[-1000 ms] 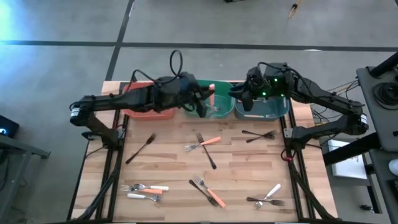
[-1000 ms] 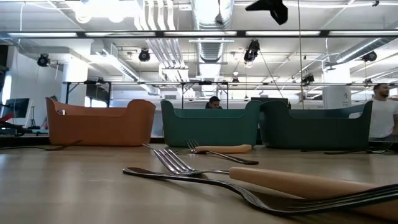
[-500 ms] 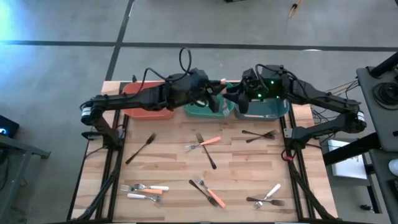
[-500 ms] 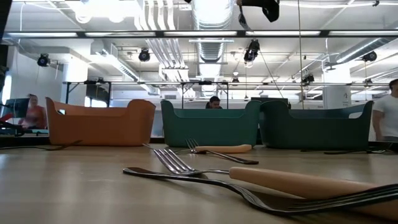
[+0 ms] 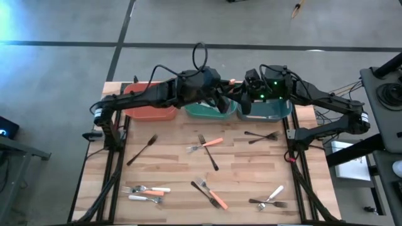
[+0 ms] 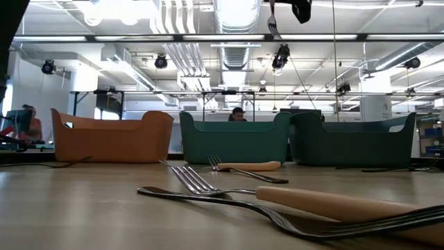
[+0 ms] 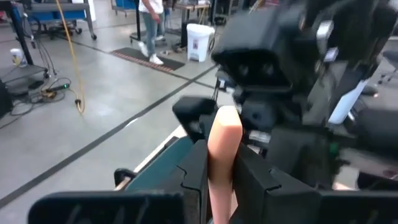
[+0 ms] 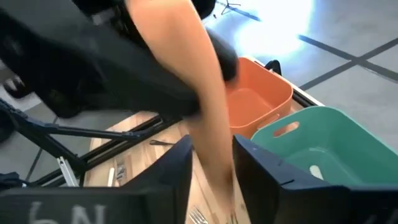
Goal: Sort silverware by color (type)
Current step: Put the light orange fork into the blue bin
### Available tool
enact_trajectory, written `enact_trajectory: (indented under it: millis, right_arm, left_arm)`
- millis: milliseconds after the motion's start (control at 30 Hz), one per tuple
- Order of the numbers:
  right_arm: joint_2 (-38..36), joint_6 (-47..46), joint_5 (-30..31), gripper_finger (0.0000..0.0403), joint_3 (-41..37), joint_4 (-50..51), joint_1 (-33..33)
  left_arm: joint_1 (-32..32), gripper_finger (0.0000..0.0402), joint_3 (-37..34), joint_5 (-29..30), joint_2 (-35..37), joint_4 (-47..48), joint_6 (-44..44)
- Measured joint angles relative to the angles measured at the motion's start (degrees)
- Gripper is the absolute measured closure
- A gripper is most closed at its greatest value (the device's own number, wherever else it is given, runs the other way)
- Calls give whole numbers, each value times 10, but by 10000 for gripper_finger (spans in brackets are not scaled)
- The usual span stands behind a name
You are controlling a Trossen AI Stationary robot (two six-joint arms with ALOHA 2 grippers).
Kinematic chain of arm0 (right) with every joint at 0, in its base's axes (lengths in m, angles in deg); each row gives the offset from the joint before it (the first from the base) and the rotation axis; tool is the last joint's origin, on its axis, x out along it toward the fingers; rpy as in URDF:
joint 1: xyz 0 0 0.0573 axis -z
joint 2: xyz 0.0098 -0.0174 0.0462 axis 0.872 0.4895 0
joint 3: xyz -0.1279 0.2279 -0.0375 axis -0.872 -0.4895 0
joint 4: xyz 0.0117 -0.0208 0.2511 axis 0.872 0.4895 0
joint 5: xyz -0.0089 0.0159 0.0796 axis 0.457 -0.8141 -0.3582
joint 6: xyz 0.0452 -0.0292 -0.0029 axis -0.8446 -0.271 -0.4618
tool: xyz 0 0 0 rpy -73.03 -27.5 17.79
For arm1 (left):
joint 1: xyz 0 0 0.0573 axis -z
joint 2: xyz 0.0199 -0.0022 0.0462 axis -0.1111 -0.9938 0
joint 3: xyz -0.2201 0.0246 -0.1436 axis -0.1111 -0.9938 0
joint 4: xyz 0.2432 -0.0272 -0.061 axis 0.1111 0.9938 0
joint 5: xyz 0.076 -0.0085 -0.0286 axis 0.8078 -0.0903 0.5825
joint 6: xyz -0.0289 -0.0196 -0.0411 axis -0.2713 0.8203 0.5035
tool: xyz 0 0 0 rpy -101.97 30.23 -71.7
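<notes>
- The left hand (image 5: 221,100) has carried its pinched orange fork (image 7: 222,152) toward three o'clock, meeting the right hand (image 5: 242,95) over the green bin (image 5: 207,112).
- Right fingers (image 8: 264,165) straddle the handle, closing (a handover, probably).

The wooden table (image 5: 251,176) bears three bins (image 5: 151,112) and scattered forks (image 5: 205,144).

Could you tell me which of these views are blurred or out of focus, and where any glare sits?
Right wrist view: the orange-handled fork and the left arm behind it are smeared, while the orange bin reads fairly clearly. Left wrist view: the right gripper looms soft and close. Low view: the nearest fork is fairly sharp. High view: bluish glare in the top left corner.
</notes>
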Motion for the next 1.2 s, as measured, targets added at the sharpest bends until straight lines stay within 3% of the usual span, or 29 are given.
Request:
enact_trajectory:
  millis: [167,467,767,933,1100,1200]
  right_arm:
    - [-2,14,-5,358,1,2,-1]
    - [-2,11,-4,358,1,8,-1]
    - [-4,-2,13,368,0,37,1]
    - [-6,31,83,368,19,139,16]
    - [-7,88,222,368,39,317,46]
    - [-1,115,273,368,32,407,67]
  left_arm:
    - [0,368,9,-2,-3,5,-1]
    - [0,364,9,-3,-2,19,-2]
    - [0,294,65,2,3,179,-38]
    - [1,263,111,3,3,288,-58]
    - [0,259,172,4,5,428,-34]
    - [2,258,187,4,5,479,-15]
